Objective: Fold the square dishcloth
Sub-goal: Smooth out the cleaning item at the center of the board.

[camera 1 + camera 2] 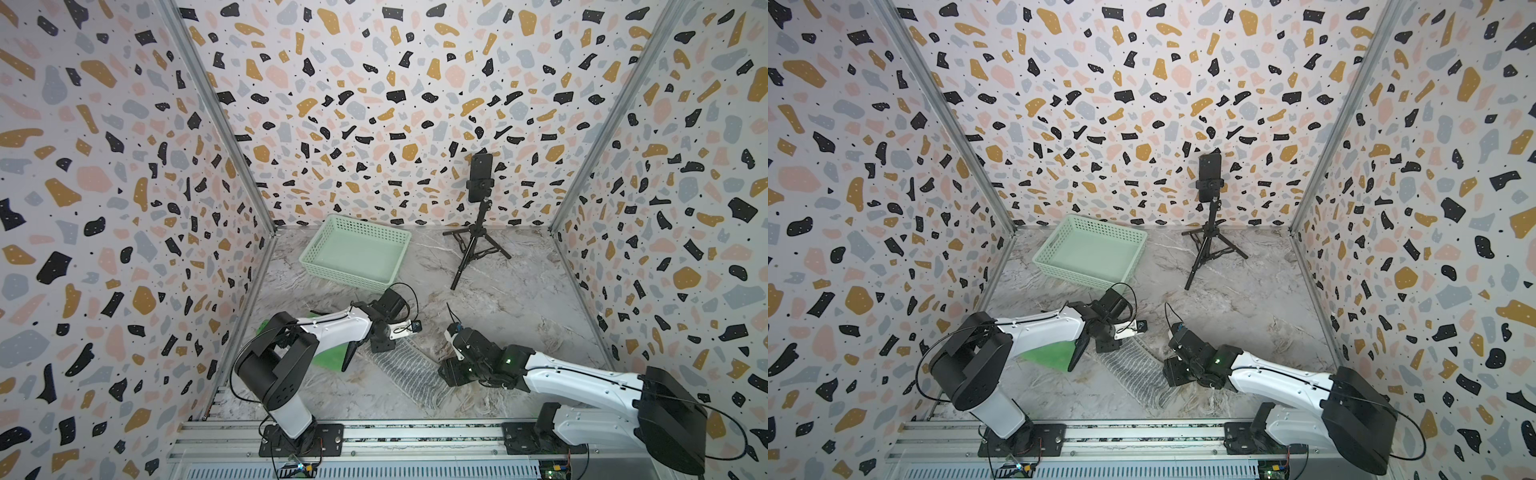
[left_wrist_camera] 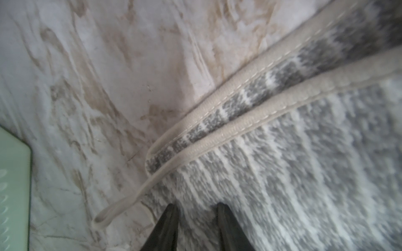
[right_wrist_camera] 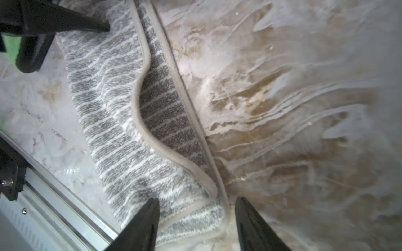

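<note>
Your left arm (image 1: 332, 324) and right arm (image 1: 582, 378) both have smooth white shells with big round black joints, and thin black cables (image 1: 402, 284) loop along them. A little green light (image 1: 508, 360) glows on the right arm, and each arm stands on a black plate (image 1: 301, 440) with small shiny screws (image 3: 7, 182). The left pincer (image 2: 195, 205) and the right pincer (image 3: 196, 199) look alike, each with two black pointed fingers (image 3: 139, 226).

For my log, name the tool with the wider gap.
The right tool: its jaws stand wide apart astride the dishcloth's corner, while the left tool has its jaws closer together.
</note>
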